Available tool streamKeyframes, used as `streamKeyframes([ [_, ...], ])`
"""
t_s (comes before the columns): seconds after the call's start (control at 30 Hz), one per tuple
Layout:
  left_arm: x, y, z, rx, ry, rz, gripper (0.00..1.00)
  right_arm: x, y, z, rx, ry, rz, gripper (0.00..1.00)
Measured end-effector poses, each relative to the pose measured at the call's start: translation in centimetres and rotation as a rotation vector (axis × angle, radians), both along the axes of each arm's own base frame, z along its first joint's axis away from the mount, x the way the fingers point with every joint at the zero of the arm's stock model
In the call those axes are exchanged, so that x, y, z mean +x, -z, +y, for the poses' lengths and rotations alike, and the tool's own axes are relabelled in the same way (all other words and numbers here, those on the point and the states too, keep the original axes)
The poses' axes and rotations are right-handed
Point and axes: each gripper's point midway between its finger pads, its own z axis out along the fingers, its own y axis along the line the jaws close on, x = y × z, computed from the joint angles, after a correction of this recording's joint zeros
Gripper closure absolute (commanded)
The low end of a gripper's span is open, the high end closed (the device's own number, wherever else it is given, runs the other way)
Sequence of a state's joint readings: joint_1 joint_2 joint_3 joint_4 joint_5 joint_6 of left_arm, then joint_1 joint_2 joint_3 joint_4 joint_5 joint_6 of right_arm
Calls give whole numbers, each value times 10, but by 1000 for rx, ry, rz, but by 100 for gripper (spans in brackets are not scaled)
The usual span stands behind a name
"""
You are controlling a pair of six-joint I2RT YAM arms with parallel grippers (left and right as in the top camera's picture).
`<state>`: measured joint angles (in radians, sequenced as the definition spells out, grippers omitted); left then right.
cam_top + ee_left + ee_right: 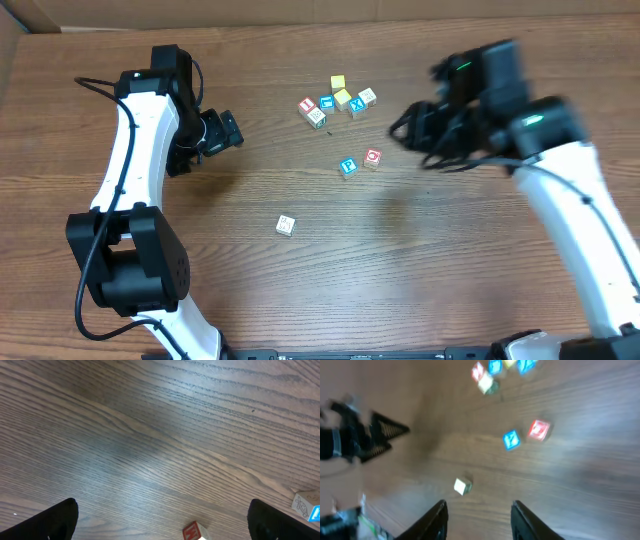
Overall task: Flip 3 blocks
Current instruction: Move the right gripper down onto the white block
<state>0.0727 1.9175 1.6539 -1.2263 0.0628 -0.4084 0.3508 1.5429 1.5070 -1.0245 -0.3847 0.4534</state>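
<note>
The right gripper (479, 521) has its two fingers partly apart, and nothing is between them, so it holds nothing. The closest block to it is the red block, while the pale block sits alone, a little toward the left finger. Toward the right finger's side, the teal block (511, 440) and the red block (538, 430) sit side by side, close together but not touching. From above, the right gripper is nearer to these two than the left gripper (164, 521) is, so I think the right one should reach for them. The left gripper is wide open and holds nothing too. The pale block lies between the two arms. Each block is a cube with no long side, so the fingers can grab it from any side. The table (450, 280) is flat brown wood, with lots of bare room around all three blocks. Farthest off is a bunch of other blocks (495, 370), well away from the three.
</note>
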Motion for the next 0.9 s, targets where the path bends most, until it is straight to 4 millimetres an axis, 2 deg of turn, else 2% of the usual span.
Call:
streamKeyframes([
  [0.2, 0, 0, 0, 0, 0, 0, 0, -34, 66, 63, -86, 45, 62, 50],
  [0.33, 0, 0, 0, 0, 0, 0, 0, -48, 98, 105, -138, 65, 41, 38],
  [0.43, 0, 0, 0, 0, 0, 0, 0, -55, 118, 137, -142, 50, 21, 38],
  [0.5, 0, 0, 0, 0, 0, 0, 0, -61, 136, 151, -158, 39, 28, 40],
  [0.57, 0, 0, 0, 0, 0, 0, 0, -64, 158, 161, -182, 35, 42, 44],
  [0.67, 0, 0, 0, 0, 0, 0, 0, -63, 179, 163, -209, 55, 57, 46],
  [0.9, 0, 0, 0, 0, 0, 0, 0, -55, 181, 177, -162, 75, 13, 46],
])
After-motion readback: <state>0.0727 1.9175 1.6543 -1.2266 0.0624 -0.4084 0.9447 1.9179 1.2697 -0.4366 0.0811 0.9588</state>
